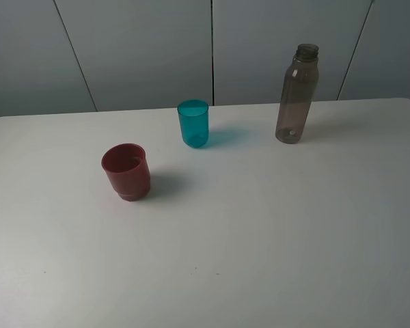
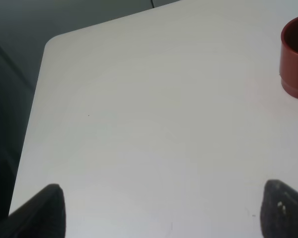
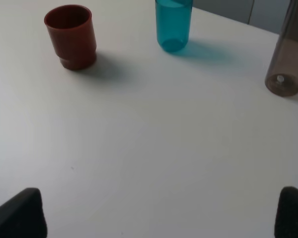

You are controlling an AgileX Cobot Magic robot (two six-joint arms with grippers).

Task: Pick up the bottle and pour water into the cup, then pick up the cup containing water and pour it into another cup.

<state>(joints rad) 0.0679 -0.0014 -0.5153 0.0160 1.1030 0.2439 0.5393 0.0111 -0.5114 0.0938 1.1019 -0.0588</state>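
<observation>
Three vessels stood upright on the white table (image 1: 260,225), well apart from one another. The smoky grey-brown bottle (image 1: 297,96) stood at the far right, near the table's back edge, uncapped, its threaded neck open at the top; a small pale spot showed low on its wall. No water level could be made out inside it. The translucent teal cup (image 1: 193,123) stood near the middle of the far side, casting a teal-tinted shadow to its right. The dark-red cup (image 1: 126,171) stood nearer the camera and to the left of the teal cup, mouth up, resting on its narrower stepped base; its interior looked dark and its contents could not be judged. Neither arm appeared in the exterior high view. In the left wrist view the left gripper (image 2: 161,210) showed only as two dark fingertips (image 2: 49,210) at the picture's edge, set wide apart with bare tabletop between them and nothing held; the red cup was partly visible at the far corner of that view, well away from the fingers, and a rounded table corner lay ahead. In the right wrist view the right gripper (image 3: 161,213) likewise showed two dark fingertips (image 3: 22,213) spread wide, with nothing between them, over bare table. All three vessels lay ahead of it, none touching the fingers.
</observation>
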